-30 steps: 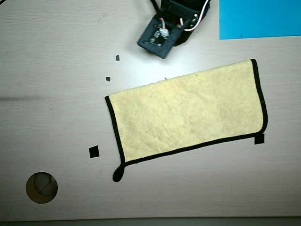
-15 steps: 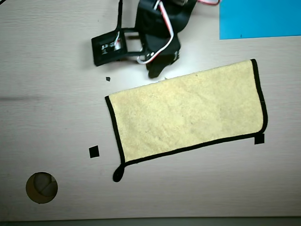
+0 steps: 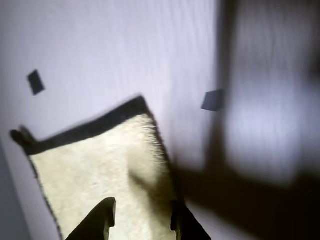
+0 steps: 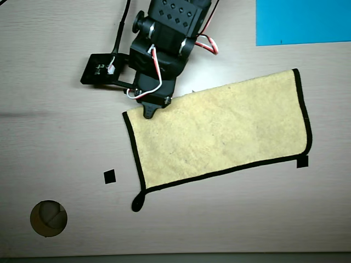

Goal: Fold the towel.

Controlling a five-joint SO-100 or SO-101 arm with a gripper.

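Observation:
The pale yellow towel (image 4: 219,131) with black edge trim lies spread flat on the table, with its black loop (image 4: 138,203) at the lower left corner in the overhead view. My gripper (image 4: 150,111) hangs over the towel's upper left corner there. In the wrist view the gripper (image 3: 142,222) is open, both fingers (image 3: 102,220) just above the towel (image 3: 95,170), and nothing is held. The loop (image 3: 20,135) shows at the left of that view.
A bright blue sheet (image 4: 303,22) lies at the top right of the overhead view. Small black squares (image 4: 109,176) (image 4: 302,162) mark the table near the towel. A round hole in the table is at the lower left. The gripper's black wrist camera (image 4: 101,68) is at the upper left.

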